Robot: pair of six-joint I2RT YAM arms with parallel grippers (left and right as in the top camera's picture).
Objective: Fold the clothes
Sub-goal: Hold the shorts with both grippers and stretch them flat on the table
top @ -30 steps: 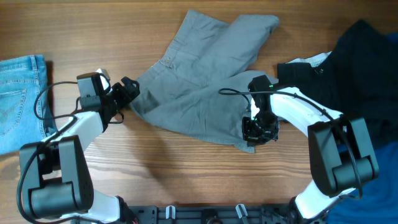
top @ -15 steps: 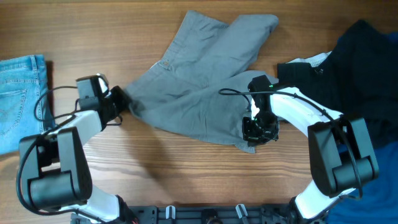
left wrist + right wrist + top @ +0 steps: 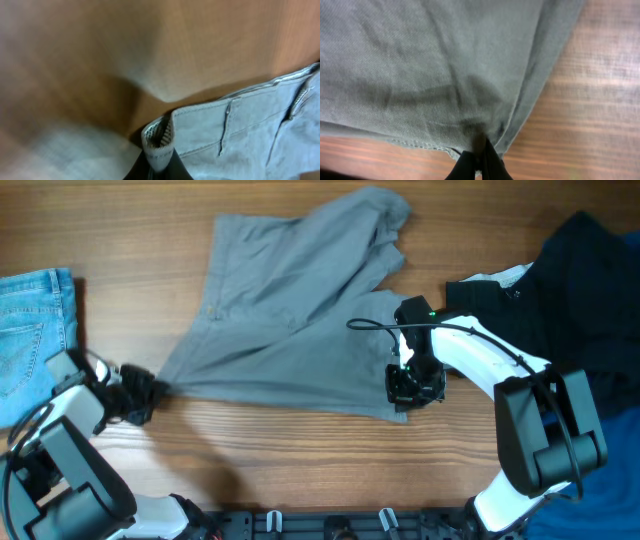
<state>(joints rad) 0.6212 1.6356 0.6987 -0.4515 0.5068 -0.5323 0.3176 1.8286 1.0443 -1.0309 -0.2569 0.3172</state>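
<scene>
Wooden table [image 3: 300, 465]; shorts [image 3: 285, 330] farther left now

Bare worktop [image 3: 280, 455] open along the near edge, grey shorts [image 3: 290, 310] spread across the middle, jeans [image 3: 30, 320] blocking far left — black garment [image 3: 580, 290] heaped at right.

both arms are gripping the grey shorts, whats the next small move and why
Probably ease the left gripper slightly leftward, away from the right gripper: their jaws are shut on corners of the grey shorts, the lower edge between them runs nearly straight, yet the far leg lies bunched.
</scene>
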